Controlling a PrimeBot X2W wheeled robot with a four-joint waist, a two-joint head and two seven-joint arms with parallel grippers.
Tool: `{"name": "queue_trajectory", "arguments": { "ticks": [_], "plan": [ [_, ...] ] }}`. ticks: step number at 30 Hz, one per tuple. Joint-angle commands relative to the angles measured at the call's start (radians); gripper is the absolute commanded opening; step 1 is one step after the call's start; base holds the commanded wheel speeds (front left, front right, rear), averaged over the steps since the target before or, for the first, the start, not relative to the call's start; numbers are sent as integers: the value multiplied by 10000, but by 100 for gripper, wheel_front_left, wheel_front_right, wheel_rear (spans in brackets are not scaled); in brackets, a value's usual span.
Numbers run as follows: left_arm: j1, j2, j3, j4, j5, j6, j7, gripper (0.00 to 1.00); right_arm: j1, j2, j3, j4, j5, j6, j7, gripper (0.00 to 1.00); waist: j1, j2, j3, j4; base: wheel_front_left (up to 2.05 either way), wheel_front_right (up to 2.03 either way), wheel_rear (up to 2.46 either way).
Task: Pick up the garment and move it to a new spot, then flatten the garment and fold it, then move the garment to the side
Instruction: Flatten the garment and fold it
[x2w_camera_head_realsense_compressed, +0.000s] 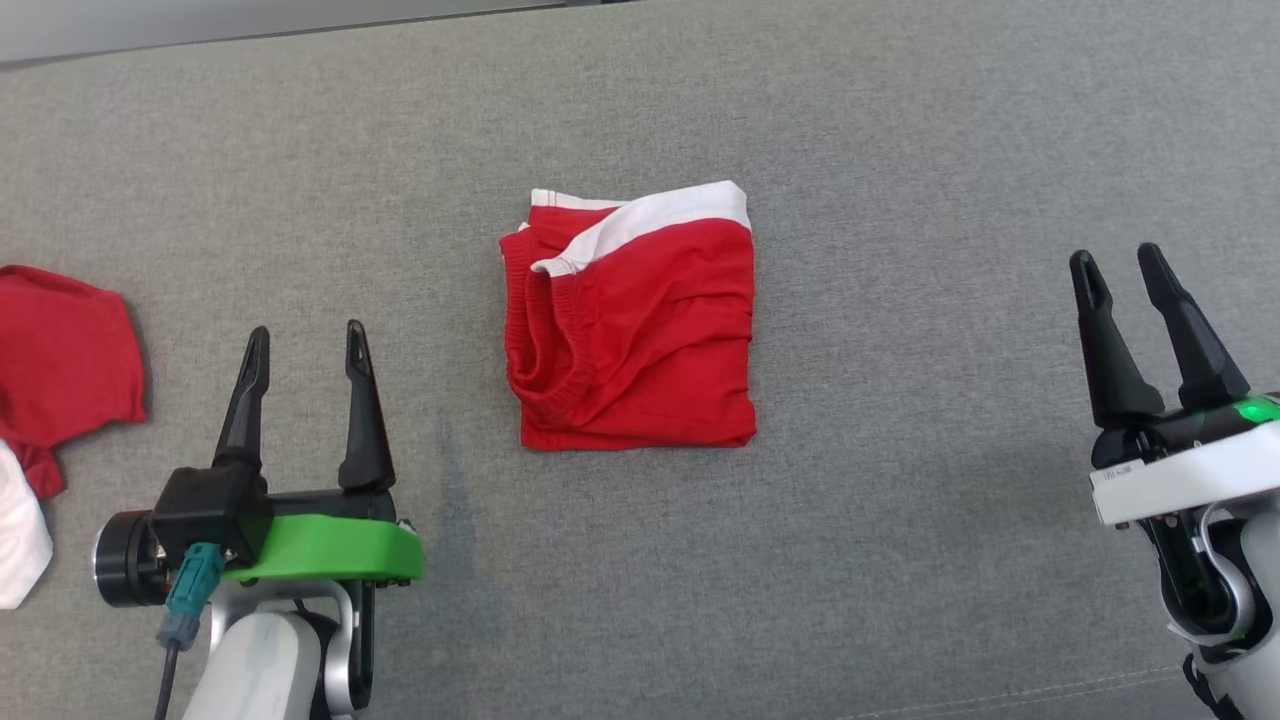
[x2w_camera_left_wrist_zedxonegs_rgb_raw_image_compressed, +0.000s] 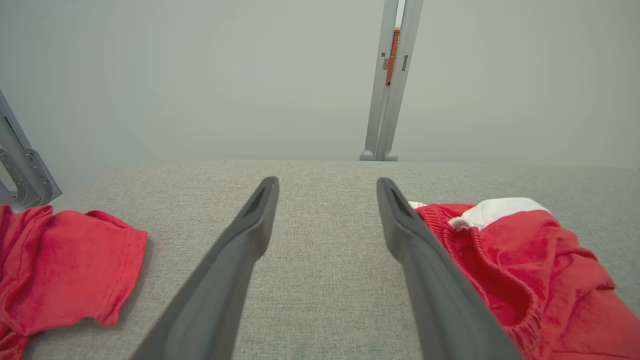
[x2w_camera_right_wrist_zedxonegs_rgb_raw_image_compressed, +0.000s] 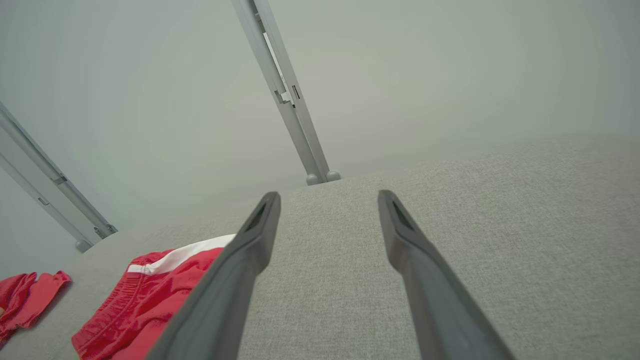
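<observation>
One squarish folded garment (x2w_camera_head_realsense_compressed: 640, 340), woven grey surface (x2w_camera_head_realsense_compressed: 900, 150)

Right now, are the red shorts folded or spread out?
Folded: the shorts lie as a compact square, white side stripe along the top edge.

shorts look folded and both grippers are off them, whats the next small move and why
Probably bring the left gripper to the near left edge of the folded red shorts and grasp it. The shorts lie in a neat square, both grippers are open and clear of them, and the right gripper sits farther off. Only moving the shorts aside seems left.
</observation>
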Motion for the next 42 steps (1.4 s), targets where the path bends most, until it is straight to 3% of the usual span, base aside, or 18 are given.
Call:
{"name": "queue_trajectory", "arguments": {
  "ticks": [1, 17, 42],
  "plan": [
    [197, 102, 65, -4, -92, 92, 25, 100, 285, 48, -163, -211, -332, 2, -35, 100, 0, -1, -288, -230, 0, 0, 0],
    [1322, 229, 11, 110, -271, 228, 65, 100, 2354, 770, -895, -1259, -2700, 1, 323, 100, 0, -1, -1259, -297, 0, 0, 0],
    [2276, 295, -388, 825, -406, 129, -50, 100, 3680, 1269, -1410, -1690, -3232, 1, 1389, 100, 0, -1, -2670, 47, 0, 0, 0]
  ]
}}
